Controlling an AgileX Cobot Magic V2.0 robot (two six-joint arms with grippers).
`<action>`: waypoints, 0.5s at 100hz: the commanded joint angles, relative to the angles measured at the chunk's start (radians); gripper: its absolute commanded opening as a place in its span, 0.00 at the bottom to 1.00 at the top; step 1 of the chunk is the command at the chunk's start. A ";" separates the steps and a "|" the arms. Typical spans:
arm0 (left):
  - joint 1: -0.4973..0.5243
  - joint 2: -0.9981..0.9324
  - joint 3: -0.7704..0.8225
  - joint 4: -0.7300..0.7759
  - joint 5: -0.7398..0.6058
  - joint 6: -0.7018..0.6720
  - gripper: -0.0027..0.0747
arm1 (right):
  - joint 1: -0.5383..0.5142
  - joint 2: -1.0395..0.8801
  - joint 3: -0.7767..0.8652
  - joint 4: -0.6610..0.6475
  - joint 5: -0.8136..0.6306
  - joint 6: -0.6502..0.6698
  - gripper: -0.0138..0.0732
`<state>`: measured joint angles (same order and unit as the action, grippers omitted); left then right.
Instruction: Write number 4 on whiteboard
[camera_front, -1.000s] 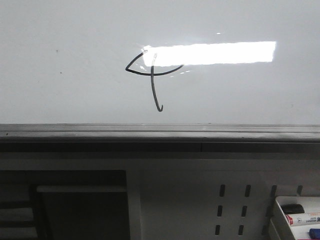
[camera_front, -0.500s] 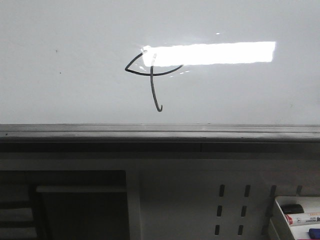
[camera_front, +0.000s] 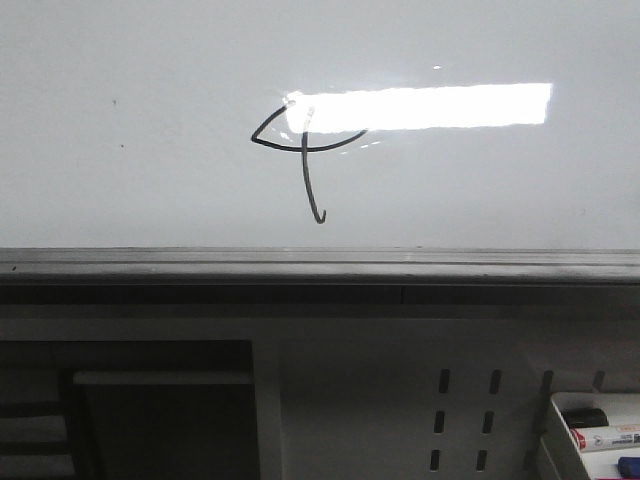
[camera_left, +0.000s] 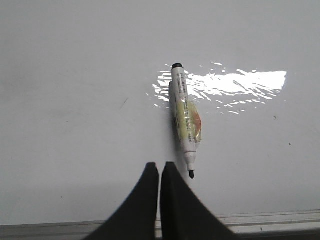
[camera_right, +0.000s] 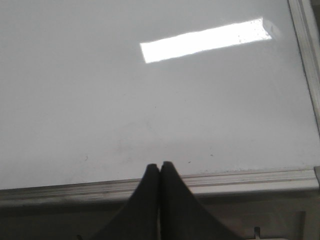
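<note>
Left gripper (camera_left: 159, 172): in the left wrist view its two black fingers (camera_left: 145, 200) stand pressed together, with only a hairline seam between them and nothing clamped. They hang over the whiteboard (camera_left: 75, 100), near its grey edge rail (camera_left: 280, 220). A marker pen (camera_left: 184, 120) lies flat on the board just beside the fingertips. Its uncapped black nib is the end nearest the gripper and its dark butt end points away into the glare. The barrel is white with a yellowish label. The nib looks just clear of the nearer finger, though contact cannot be ruled out from this angle.

Centre: in the front view the number 4 (camera_front: 305, 150) is drawn in thin black line on the whiteboard (camera_front: 120, 180), left of the middle. Its pointed loop and crossbar overlap the left end of the bright rectangular light reflection (camera_front: 430, 105). The stem runs down to a small hook, ending above the rail (camera_front: 320, 265). Neither arm appears in this view.

Right gripper (camera_right: 160, 170): in the right wrist view its fingers (camera_right: 172, 200) are likewise closed against each other, empty, above the board's rail (camera_right: 240, 180). The board surface ahead of it is unmarked apart from the reflection.
</note>
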<state>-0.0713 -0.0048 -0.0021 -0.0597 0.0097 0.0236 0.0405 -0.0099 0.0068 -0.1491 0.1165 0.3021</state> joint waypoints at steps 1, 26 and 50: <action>0.001 -0.026 0.027 -0.001 -0.075 -0.011 0.01 | 0.001 -0.022 0.022 -0.002 -0.078 0.003 0.08; 0.001 -0.026 0.027 -0.001 -0.075 -0.011 0.01 | 0.001 -0.022 0.022 0.000 -0.149 -0.155 0.08; 0.001 -0.026 0.027 -0.001 -0.075 -0.011 0.01 | 0.001 -0.022 0.022 0.024 -0.179 -0.227 0.08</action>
<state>-0.0713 -0.0048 -0.0021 -0.0597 0.0097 0.0236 0.0405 -0.0099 0.0068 -0.1302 0.0275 0.0967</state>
